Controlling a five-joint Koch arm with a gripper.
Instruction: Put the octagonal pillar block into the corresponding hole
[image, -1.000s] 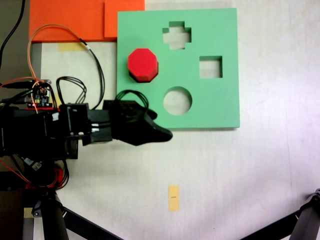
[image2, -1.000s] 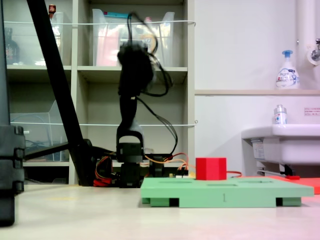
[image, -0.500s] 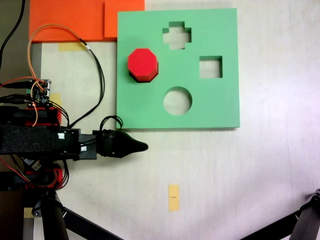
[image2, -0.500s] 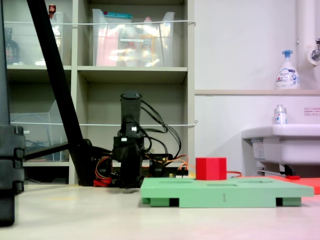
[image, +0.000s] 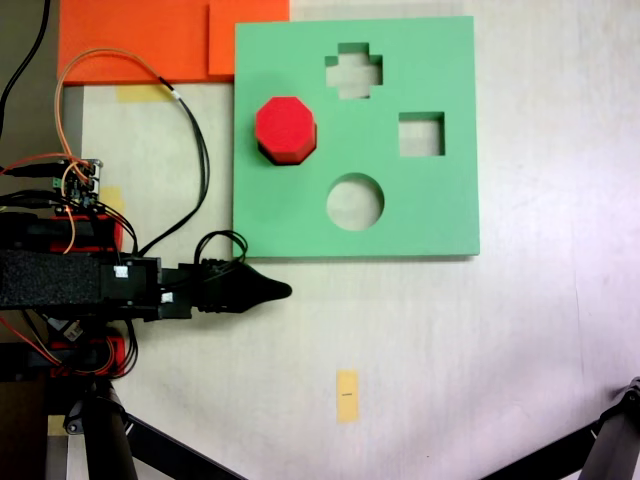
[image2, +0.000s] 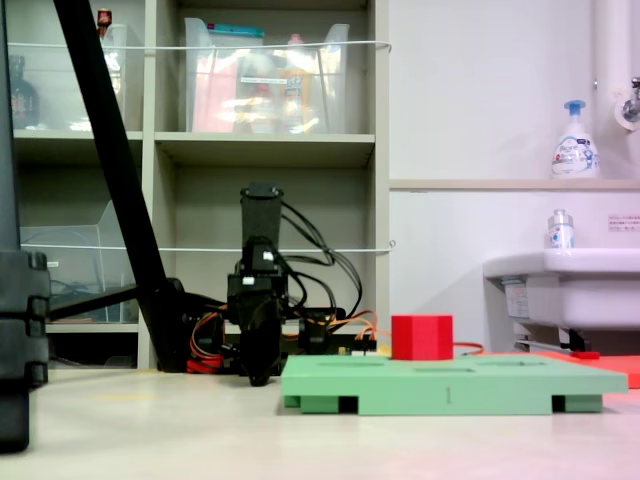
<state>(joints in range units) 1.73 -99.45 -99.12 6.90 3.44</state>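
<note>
Floor (image: 500, 350) bare | hand (image: 282, 291) off board (image: 440, 215) edge | block (image: 286, 129) seated

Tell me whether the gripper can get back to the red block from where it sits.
Probably yes: the gripper lies low, off the green board, and nothing stands between it and the red block, which sticks up from its hole.
</note>
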